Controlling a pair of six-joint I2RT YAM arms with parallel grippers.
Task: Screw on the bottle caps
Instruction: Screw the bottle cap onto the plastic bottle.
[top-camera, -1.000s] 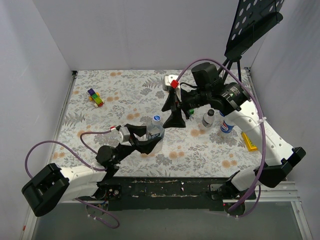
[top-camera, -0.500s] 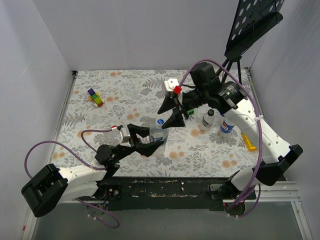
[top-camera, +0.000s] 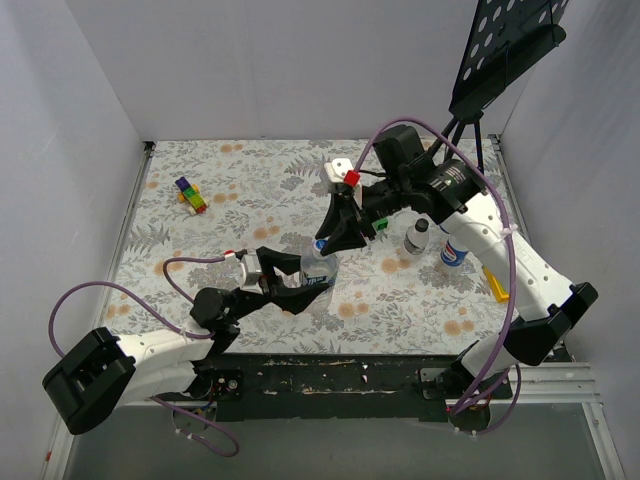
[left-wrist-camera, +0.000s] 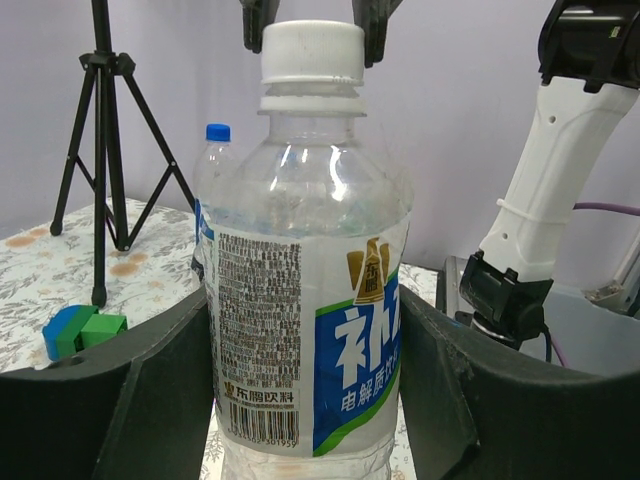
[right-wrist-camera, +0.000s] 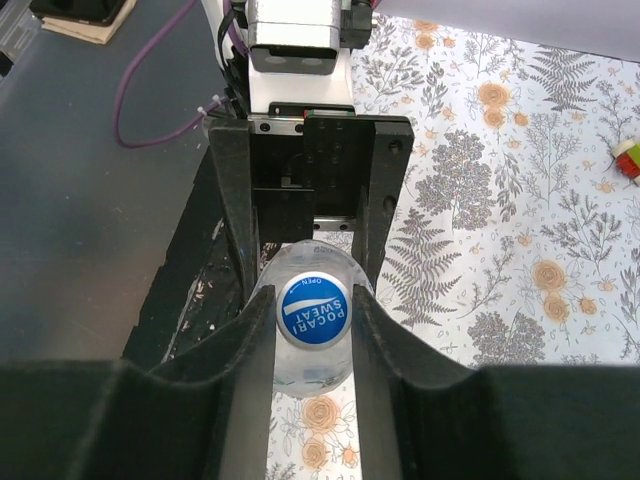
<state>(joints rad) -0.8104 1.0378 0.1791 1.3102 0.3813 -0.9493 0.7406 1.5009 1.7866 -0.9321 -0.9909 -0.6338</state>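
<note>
A clear bottle (top-camera: 313, 268) with a blue-and-white label is held up above the middle of the table, and my left gripper (top-camera: 305, 275) is shut on its body. In the left wrist view the label (left-wrist-camera: 300, 300) fills the space between both fingers of the left gripper (left-wrist-camera: 305, 380). Its bottle cap (right-wrist-camera: 313, 309), blue on top with white print, sits on the neck. My right gripper (right-wrist-camera: 313, 330) comes down from above with both fingers against the cap's sides (left-wrist-camera: 311, 52). The right gripper (top-camera: 325, 247) hides most of the cap in the top view.
Two more bottles stand at the right: one with a black cap (top-camera: 416, 237) and one with a blue label (top-camera: 455, 250). A yellow object (top-camera: 497, 283) lies near them. Toy blocks (top-camera: 190, 195) sit at far left. A tripod stand (top-camera: 478, 120) rises at back right.
My right gripper's fingers have closed in around the cap. The left gripper keeps its hold on the bottle.
</note>
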